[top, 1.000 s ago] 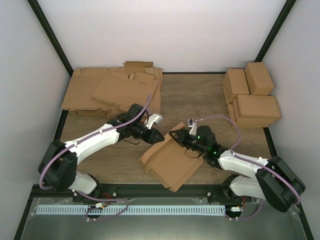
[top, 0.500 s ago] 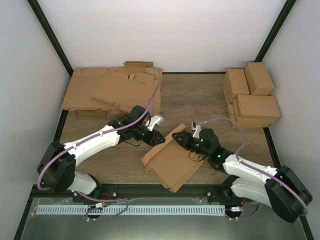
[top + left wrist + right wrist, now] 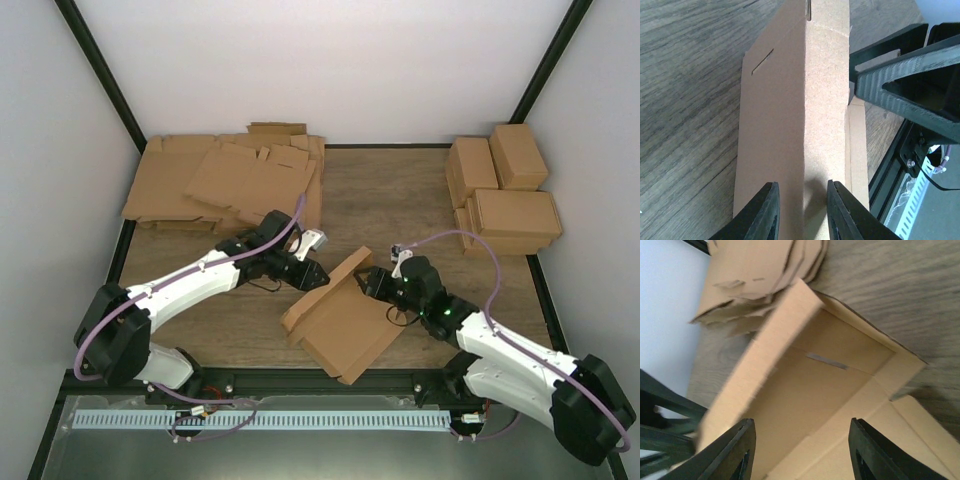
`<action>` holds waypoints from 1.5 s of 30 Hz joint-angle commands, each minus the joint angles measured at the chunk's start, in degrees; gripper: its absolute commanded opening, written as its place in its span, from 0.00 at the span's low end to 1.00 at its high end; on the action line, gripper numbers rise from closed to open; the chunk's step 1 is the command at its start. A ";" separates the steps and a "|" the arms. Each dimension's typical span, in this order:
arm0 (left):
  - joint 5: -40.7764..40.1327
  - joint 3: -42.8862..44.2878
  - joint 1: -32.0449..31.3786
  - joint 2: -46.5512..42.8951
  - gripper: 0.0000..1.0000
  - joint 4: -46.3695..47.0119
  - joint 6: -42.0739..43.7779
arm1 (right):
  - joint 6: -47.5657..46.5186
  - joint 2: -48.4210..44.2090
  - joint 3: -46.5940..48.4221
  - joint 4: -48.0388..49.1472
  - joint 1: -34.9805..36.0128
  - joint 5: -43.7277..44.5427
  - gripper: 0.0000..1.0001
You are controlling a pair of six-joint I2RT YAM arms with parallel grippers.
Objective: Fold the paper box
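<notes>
The paper box (image 3: 340,320) lies half-folded near the table's front middle, with its far panel raised. My left gripper (image 3: 318,277) is at that panel's left side. In the left wrist view the gripper (image 3: 802,183) is open, its fingers astride the fold ridge of the box (image 3: 790,100) without pinching it. My right gripper (image 3: 368,283) is at the panel's right side. In the right wrist view it (image 3: 801,421) is wide open over the box's inner floor (image 3: 830,385), empty. Both black right fingers show in the left wrist view.
A thick heap of flat cardboard sheets (image 3: 225,180) lies at the back left and also shows in the right wrist view (image 3: 760,275). Several folded boxes (image 3: 505,190) are stacked at the back right. The black frame rail (image 3: 300,385) runs along the near edge.
The right gripper has drawn back a little to the right. The left gripper has stayed in place, and the far panel stands more upright between them.
</notes>
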 commanded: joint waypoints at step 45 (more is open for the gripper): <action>-11.70 11.89 -4.79 0.13 0.77 -12.60 0.72 | -6.86 17.98 -9.90 8.20 -15.33 -11.75 0.05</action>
